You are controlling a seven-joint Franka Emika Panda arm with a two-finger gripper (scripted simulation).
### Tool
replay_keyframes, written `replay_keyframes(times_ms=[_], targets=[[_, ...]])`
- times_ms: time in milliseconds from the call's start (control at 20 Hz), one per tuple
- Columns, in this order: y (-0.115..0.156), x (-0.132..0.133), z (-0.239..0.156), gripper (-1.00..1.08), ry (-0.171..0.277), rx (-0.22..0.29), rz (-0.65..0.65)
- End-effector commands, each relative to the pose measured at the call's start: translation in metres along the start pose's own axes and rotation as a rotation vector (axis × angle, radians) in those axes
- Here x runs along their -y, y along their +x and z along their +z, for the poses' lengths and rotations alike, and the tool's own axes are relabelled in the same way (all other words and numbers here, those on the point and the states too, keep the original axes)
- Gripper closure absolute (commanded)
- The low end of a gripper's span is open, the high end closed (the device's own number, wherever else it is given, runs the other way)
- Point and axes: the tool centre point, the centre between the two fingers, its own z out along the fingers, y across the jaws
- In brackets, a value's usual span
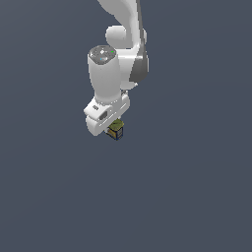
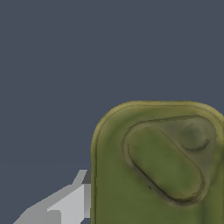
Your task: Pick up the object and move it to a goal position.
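Slate-grey flat surface spreads everywhere beneath the olive block.

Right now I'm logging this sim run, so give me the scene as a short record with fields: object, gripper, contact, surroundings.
object: small olive-green block, rounded corners, an oval groove on its top face in the wrist view
gripper: white gripper directly over the block, hiding part of it in the exterior view
fingers: one grey finger shows beside the block's edge in the wrist view
contact: cannot tell whether the fingers are closed on the block
surroundings: plain dark blue-grey ground; no goal marker in view
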Motion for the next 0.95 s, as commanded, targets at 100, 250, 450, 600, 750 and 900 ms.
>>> replay_keyframes(times_ms=[100, 250, 450, 600, 750, 900], targets=[[-0.021, 0.012, -0.031, 1.08, -0.004, -0.003, 0.0], [-0.032, 0.018, -0.047, 1.08, -0.003, -0.004, 0.0], [-0.043, 0.024, -0.064, 1.08, -0.003, -0.004, 0.0], [-0.049, 0.028, -0.072, 1.08, -0.003, -0.004, 0.0], [-0.053, 0.029, -0.078, 1.08, -0.003, -0.004, 0.0], [-0.054, 0.029, -0.08, 1.08, -0.003, -0.004, 0.0]])
